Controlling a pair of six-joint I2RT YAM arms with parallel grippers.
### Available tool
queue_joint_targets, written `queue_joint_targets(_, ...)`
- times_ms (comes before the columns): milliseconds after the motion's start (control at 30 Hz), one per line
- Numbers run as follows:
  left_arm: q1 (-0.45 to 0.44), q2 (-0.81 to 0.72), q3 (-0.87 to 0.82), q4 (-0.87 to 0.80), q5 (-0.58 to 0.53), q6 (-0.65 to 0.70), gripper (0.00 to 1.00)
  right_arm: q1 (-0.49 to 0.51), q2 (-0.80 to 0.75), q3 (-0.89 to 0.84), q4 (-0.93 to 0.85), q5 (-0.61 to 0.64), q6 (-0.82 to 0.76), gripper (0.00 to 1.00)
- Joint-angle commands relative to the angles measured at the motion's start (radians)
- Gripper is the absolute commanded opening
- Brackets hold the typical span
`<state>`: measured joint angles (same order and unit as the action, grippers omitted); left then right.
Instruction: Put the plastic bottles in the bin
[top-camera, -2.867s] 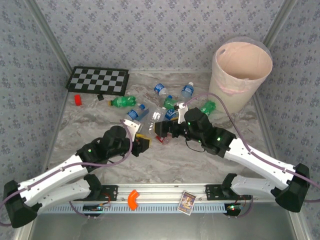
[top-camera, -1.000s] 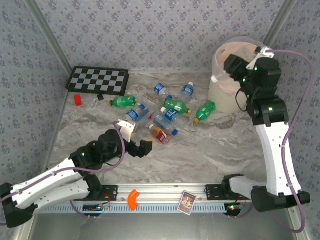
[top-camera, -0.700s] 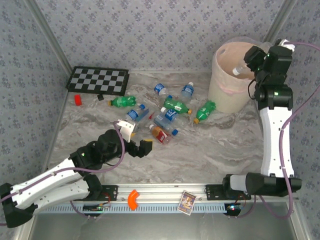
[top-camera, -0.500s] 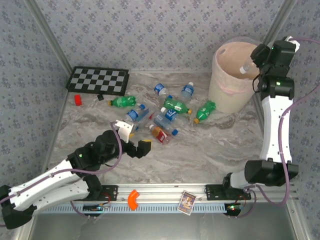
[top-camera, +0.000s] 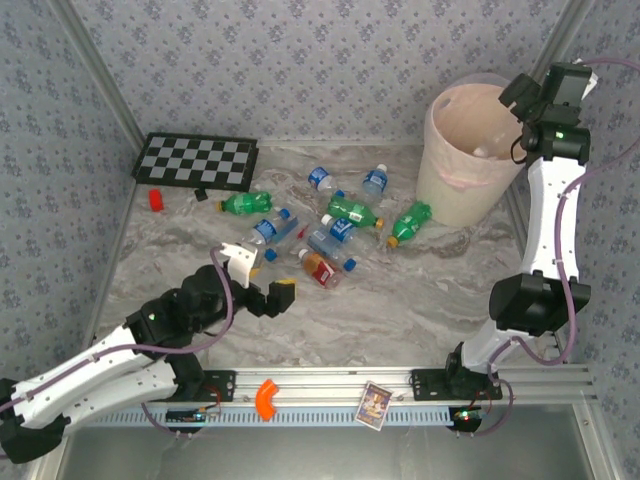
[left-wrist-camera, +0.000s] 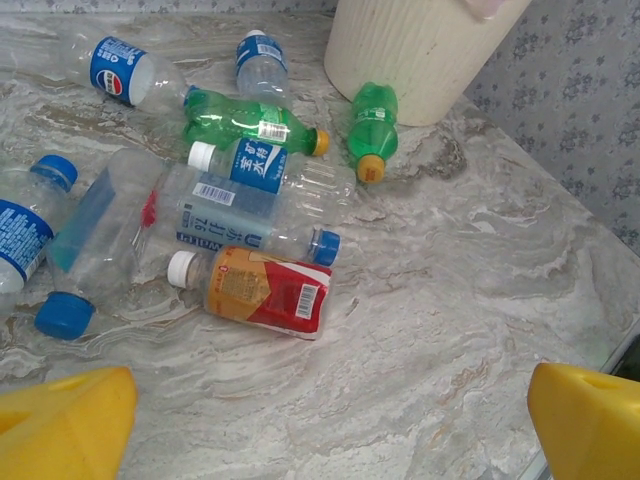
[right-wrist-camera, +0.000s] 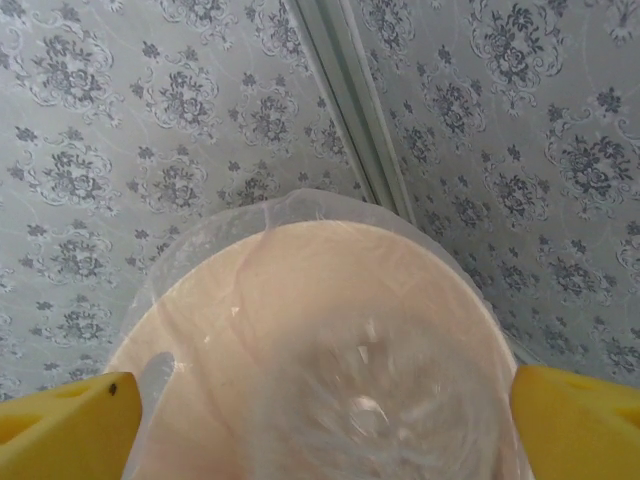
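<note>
Lift the right gripper, jaws wide and empty over the bin at upper right, straight up; lower the left gripper, likewise open, squarely across one of the bottles strewn mid-frame.

checkerboard at far left, red block beside it; orange piece and card on near rail.
</note>
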<state>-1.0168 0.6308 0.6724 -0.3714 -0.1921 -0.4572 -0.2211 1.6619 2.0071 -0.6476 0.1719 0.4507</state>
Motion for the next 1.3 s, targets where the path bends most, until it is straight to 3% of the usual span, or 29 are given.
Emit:
queue_joint_targets(0, -0.004, -0.012, -0.008, -0.009, -0.022, -0.009, 1.00, -0.002, -0.012, 0.030, -0.027, 0.014, -0.030, 0.99)
queue_joint_targets(367, -0.005, -0.004, -0.020, 0.005, -0.020, -0.015, 1.00, 0.060, -0.091, -0.032, -0.012, 0.017, -0.040, 1.00)
queue_joint_targets(600, -0.005, 0.012, -0.044, 0.004, -0.054, -0.041, 1.00, 0.149, -0.208, -0.163, 0.012, 0.008, -0.031, 1.00)
queue_joint_targets(967, -0.003, 0.130, -0.041, 0.021, -0.127, -0.097, 1.00, 0.410, -0.512, -0.626, 0.161, 0.011, -0.001, 0.99)
queue_joint_targets(1267, 0.015, 0.188, -0.011, 0.027, -0.143, -0.121, 1.00, 0.608, -0.537, -0.855, 0.218, -0.101, -0.006, 1.00)
